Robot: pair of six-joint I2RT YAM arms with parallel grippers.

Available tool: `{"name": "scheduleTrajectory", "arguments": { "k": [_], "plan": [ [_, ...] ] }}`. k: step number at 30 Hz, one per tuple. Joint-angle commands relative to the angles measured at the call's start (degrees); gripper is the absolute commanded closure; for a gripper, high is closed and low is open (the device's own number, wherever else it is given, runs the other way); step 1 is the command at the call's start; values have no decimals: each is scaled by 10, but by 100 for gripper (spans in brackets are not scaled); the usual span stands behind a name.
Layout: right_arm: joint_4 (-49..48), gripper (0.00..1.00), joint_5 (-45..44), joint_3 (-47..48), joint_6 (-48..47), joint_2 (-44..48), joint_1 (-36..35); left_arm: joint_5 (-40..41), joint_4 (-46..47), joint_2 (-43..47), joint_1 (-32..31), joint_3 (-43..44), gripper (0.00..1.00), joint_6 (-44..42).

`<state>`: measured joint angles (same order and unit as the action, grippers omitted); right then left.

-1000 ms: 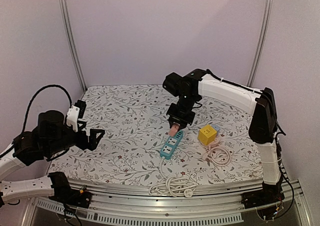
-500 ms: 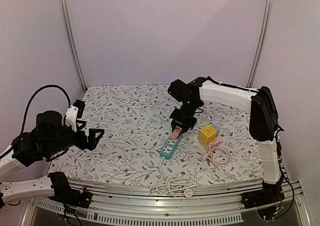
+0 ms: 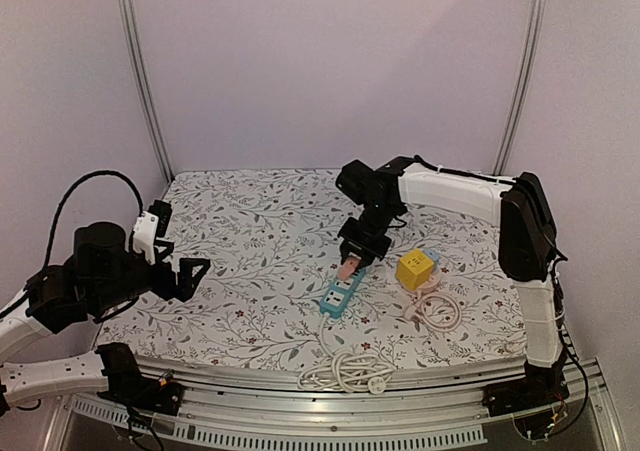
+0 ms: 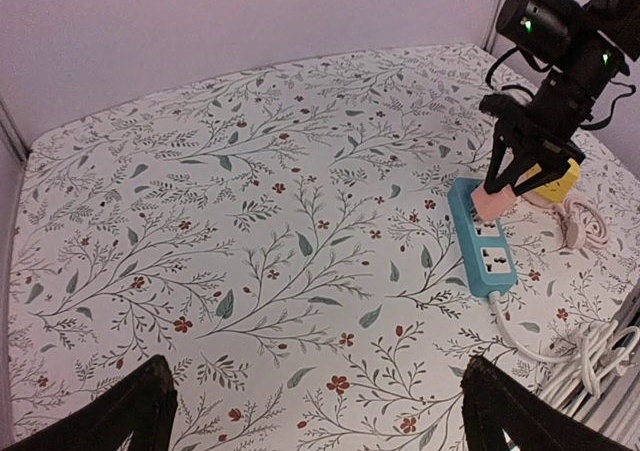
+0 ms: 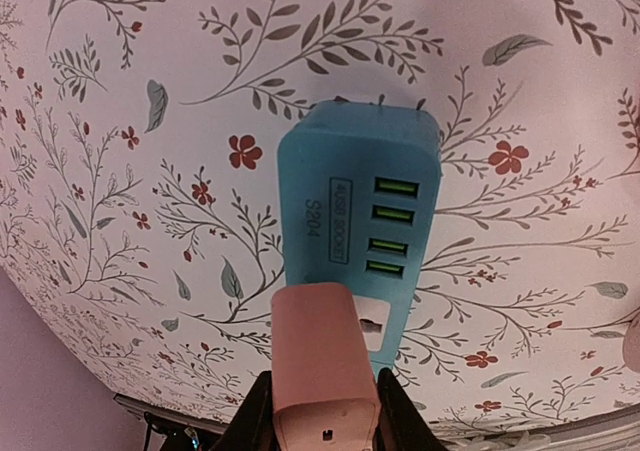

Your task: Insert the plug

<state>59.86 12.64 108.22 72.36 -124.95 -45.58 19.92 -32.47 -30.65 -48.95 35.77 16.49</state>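
Note:
A teal power strip [image 3: 341, 293] lies near the table's middle, its white cord running to a coil [image 3: 350, 371] at the front edge. My right gripper [image 3: 352, 263] is shut on a pink plug block [image 5: 322, 364] and holds it over the strip's far end [image 5: 358, 219], partly covering the first socket beside the four green USB ports. The strip [image 4: 484, 253] and the plug [image 4: 493, 200] also show in the left wrist view. My left gripper [image 3: 190, 274] is open and empty over the left part of the table, far from the strip.
A yellow cube adapter [image 3: 415, 268] sits right of the strip, with a pinkish coiled cable [image 3: 438, 307] in front of it. The floral cloth [image 3: 260, 251] covers the table. Metal posts [image 3: 140, 81] stand at the back corners.
My right gripper with the pink plug has moved slightly down and closer to the strip's far end over the last second. The left arm has barely moved.

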Motion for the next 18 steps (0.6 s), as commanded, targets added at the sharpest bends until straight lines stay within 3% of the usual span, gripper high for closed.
{"name": "scheduleTrajectory", "arguments": {
  "k": [1, 18],
  "plan": [
    [-1, 100, 12, -10, 1, 3, -10, 0, 5, -1, 4, -7, 1, -5],
    [38, 100, -27, 11, 16, -1, -14, 0, 5, 5, 4, -8, 1, -6]
  ]
}}
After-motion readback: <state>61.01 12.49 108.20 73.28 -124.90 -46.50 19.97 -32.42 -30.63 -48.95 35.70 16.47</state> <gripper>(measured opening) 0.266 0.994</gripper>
